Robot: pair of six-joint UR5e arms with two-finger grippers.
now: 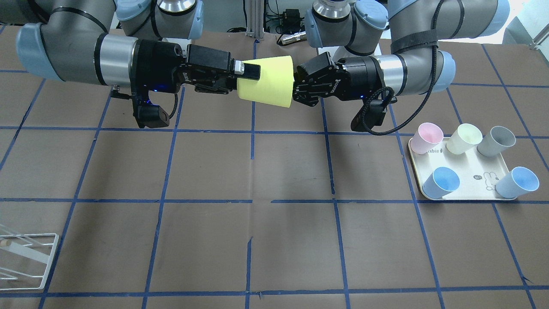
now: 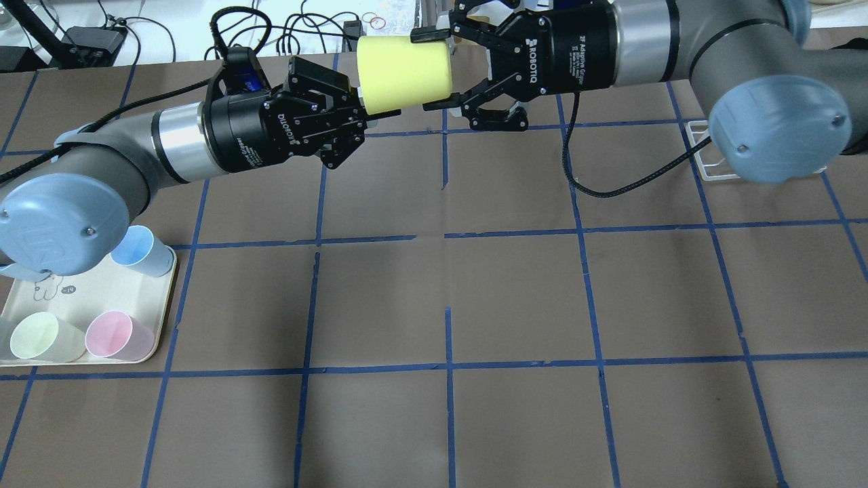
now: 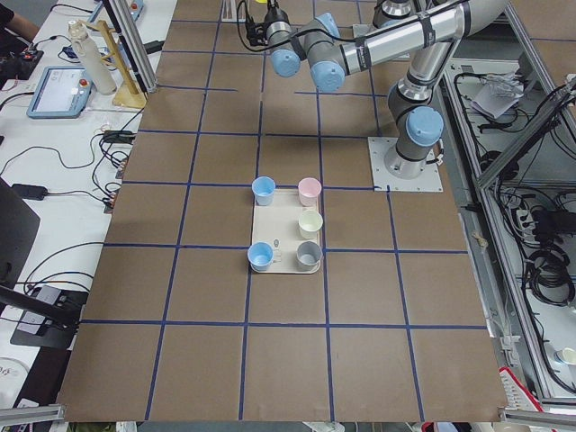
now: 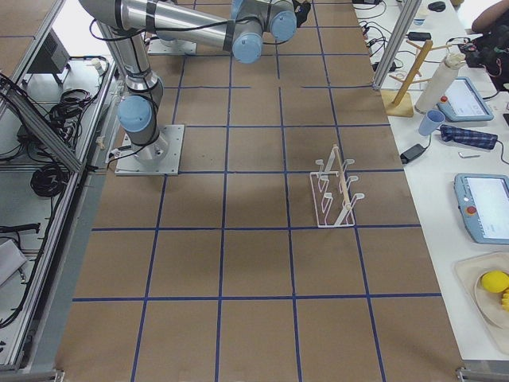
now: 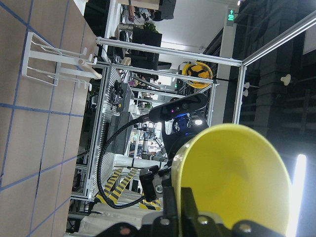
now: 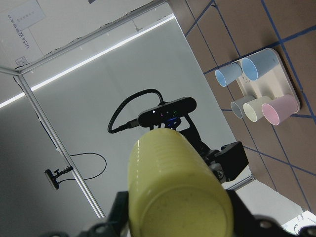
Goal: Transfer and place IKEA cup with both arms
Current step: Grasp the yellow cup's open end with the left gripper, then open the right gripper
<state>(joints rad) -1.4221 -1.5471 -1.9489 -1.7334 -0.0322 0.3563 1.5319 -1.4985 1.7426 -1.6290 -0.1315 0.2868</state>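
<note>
The IKEA cup (image 1: 270, 83), bright yellow, is held on its side in the air over the middle of the table, between both grippers. It also shows in the overhead view (image 2: 403, 74). My left gripper (image 1: 297, 83) (image 2: 363, 115) is shut on the rim at the cup's wide mouth. The left wrist view looks into the open mouth (image 5: 237, 177). My right gripper (image 1: 251, 81) (image 2: 435, 68) straddles the narrow base, one finger on each side, touching the wall. The right wrist view shows the cup's bottom (image 6: 173, 197).
A cream tray (image 1: 467, 191) (image 2: 163, 298) on my left side holds a pink cup (image 1: 427, 137), a pale cream-yellow cup (image 1: 464, 138), a grey cup (image 1: 496, 140) and two blue cups (image 1: 441, 182). A white wire rack (image 1: 25, 257) (image 2: 705, 156) stands on my right side.
</note>
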